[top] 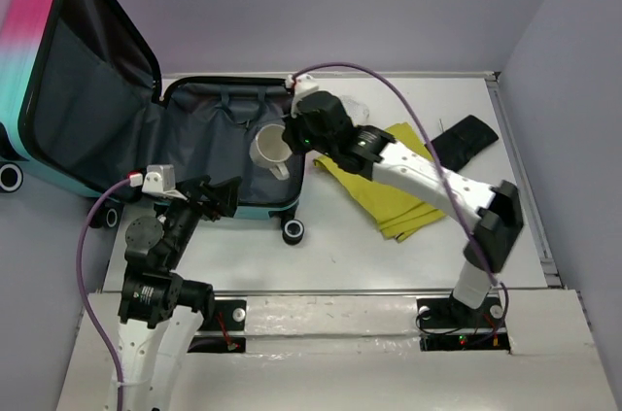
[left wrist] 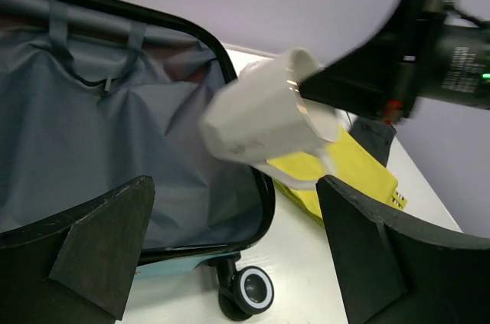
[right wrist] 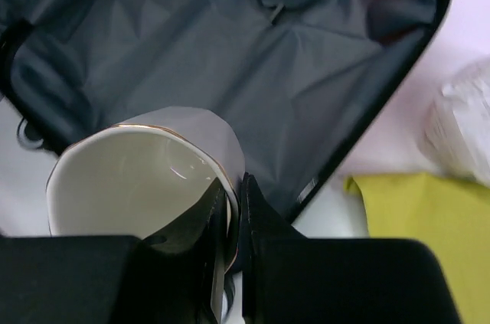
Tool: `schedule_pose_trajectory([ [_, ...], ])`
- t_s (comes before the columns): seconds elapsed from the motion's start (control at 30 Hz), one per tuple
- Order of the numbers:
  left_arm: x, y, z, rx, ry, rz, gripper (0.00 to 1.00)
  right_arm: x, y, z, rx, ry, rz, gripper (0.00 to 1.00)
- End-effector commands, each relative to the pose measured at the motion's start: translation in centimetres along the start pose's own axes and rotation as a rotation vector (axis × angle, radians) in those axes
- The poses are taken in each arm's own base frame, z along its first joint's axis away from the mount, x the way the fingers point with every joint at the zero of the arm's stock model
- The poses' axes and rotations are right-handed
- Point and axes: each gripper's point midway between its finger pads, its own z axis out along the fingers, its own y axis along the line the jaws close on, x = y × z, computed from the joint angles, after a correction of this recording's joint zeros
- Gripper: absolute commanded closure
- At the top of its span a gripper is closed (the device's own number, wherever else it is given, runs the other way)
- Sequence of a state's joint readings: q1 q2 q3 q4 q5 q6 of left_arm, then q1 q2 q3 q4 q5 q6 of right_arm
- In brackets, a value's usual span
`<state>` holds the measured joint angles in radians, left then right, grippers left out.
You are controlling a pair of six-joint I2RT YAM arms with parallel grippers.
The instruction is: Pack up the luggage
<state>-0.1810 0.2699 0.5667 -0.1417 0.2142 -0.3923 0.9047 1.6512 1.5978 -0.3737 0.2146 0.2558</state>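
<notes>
- Luggage [top: 209,124] is lying open at the far left of the table [top: 369,256], and the right claw [right wrist: 233,194] is reaching in over its flat half.
- That right claw is clamping the rim of a white mug [right wrist: 130,178], one finger sitting inside the mouth and the other pressing against the outside wall.
- The mug is hanging tilted, mouth turned toward the claw and handle pointing down, over the near right corner of the luggage's grey lining; whether it is touching the lining I cannot tell.
- The left claw [top: 222,195] is hovering at the near edge of the luggage with its fingers spread wide apart, gripping nothing.
- The luggage's lid [top: 87,90] is standing tilted up on the left side, showing a pink-to-teal shell outside and dark grey fabric inside.
- A black wheel [top: 293,229] is sticking out at the luggage's near right corner, resting on the table.
- A yellow cloth [top: 389,188] is lying just right of the luggage, passing under the right arm.
- A white crumpled thing [top: 355,110] is sitting near the luggage's far right corner, beside the cloth.
- A black thing [top: 465,142] is lying well to the right of the luggage, beyond the yellow cloth.
</notes>
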Motion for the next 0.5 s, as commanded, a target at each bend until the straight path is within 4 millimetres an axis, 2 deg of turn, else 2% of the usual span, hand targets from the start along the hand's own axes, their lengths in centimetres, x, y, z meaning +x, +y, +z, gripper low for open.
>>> schedule_pose_trajectory([
  [0.0, -3.4, 0.4, -1.1, -0.071, -0.123, -0.018, 0.01, -7.5, 1.9, 6.3, 0.02, -0.227, -0.09, 0.93],
  [0.07, -3.5, 0.6, -1.1, -0.085, -0.129, -0.022, 0.01, -8.1, 1.1, 8.4, 0.083, -0.262, -0.13, 0.93],
  [0.1, -3.4, 0.7, -1.1, -0.09, -0.126, -0.023, 0.01, -8.2, 0.9, 10.2, 0.116, -0.289, -0.159, 0.93],
  [0.17, -3.4, 0.8, -1.0, -0.094, -0.124, -0.026, 0.01, -7.9, 0.7, 11.6, 0.153, -0.315, -0.228, 0.93],
  [0.2, -3.5, 0.8, -1.0, -0.097, -0.125, -0.026, 0.01, -8.6, 1.4, 12.0, 0.159, -0.373, -0.264, 0.93],
  [0.23, -3.4, 0.9, -1.0, -0.101, -0.124, -0.026, 0.01, -6.7, 2.1, 13.4, 0.156, -0.357, -0.304, 0.93],
  [0.27, -3.4, 0.9, -1.0, -0.101, -0.124, -0.028, 0.01, -6.0, 2.7, 13.9, 0.155, -0.364, -0.332, 0.93],
  [0.3, -3.5, 1.0, -0.9, -0.104, -0.125, -0.025, 0.01, -6.2, 3.1, 14.0, 0.173, -0.397, -0.364, 0.9],
  [0.33, -3.5, 1.1, -0.9, -0.105, -0.126, -0.025, 0.01, -5.4, 3.8, 14.3, 0.173, -0.394, -0.382, 0.89],
  [0.37, -3.4, 1.2, -0.9, -0.108, -0.124, -0.025, 0.01, -3.7, 5.1, 14.9, 0.158, -0.373, -0.41, 0.86],
  [0.43, -3.6, 1.3, -0.9, -0.112, -0.129, -0.022, 0.01, -2.7, 5.9, 15.1, 0.16, -0.366, -0.43, 0.7],
  [0.47, -3.6, 1.3, -0.9, -0.112, -0.129, -0.022, 0.01, -2.5, 5.6, 15.0, 0.168, -0.359, -0.426, 0.53],
])
